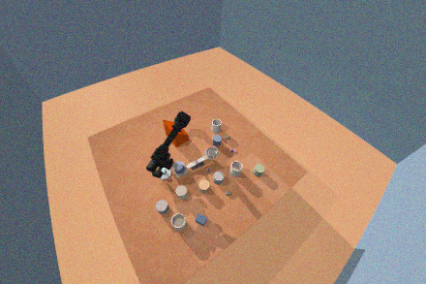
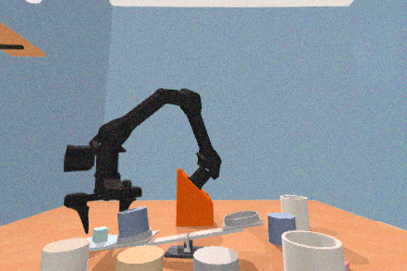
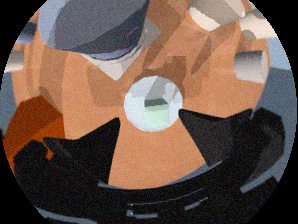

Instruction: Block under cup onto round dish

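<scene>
My gripper (image 1: 162, 173) (image 2: 104, 217) (image 3: 149, 116) is open, with its fingers spread above the round pale dish (image 1: 167, 175) (image 2: 97, 243) (image 3: 135, 115). A small pale green block (image 2: 100, 233) (image 3: 156, 106) rests on the dish between the open fingers, which do not touch it. A blue-grey cup (image 1: 179, 168) (image 2: 133, 223) (image 3: 100, 12) stands on the left, lowered end of the balance (image 1: 197, 162) (image 2: 199, 234), right beside the dish. The pan (image 1: 212, 152) (image 2: 241, 218) on the right end of the balance is bare. A similar blue cup (image 1: 217, 140) (image 2: 280, 227) stands on the table to the right of the balance.
An orange wedge (image 1: 174, 131) (image 2: 191, 206) stands by the arm's base. Several cylinders and open cups stand around the balance, among them a white cup (image 1: 216, 125) (image 2: 294, 208), a peach cylinder (image 1: 203, 185) (image 2: 140, 258) and a grey cylinder (image 1: 218, 177) (image 2: 215, 259).
</scene>
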Robot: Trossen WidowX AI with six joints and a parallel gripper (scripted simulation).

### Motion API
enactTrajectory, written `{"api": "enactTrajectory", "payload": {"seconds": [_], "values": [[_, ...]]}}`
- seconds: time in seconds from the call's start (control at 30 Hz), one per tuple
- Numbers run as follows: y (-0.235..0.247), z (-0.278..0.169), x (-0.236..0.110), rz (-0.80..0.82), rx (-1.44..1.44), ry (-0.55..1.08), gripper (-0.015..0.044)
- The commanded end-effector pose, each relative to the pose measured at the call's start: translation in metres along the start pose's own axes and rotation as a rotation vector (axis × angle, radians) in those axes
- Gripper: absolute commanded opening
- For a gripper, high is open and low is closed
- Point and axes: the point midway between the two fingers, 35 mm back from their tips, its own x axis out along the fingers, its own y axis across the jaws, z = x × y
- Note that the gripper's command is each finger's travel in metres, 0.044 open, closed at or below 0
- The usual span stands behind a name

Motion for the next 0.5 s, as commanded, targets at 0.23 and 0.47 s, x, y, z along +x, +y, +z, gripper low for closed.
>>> {"api": "enactTrajectory", "payload": {"seconds": [0.23,0.47], "values": [[-0.005,-0.001,-0.064,-0.042,-0.005,-0.002,0.044],[-0.002,-0.001,-0.087,-0.045,-0.003,-0.005,0.044]]}}
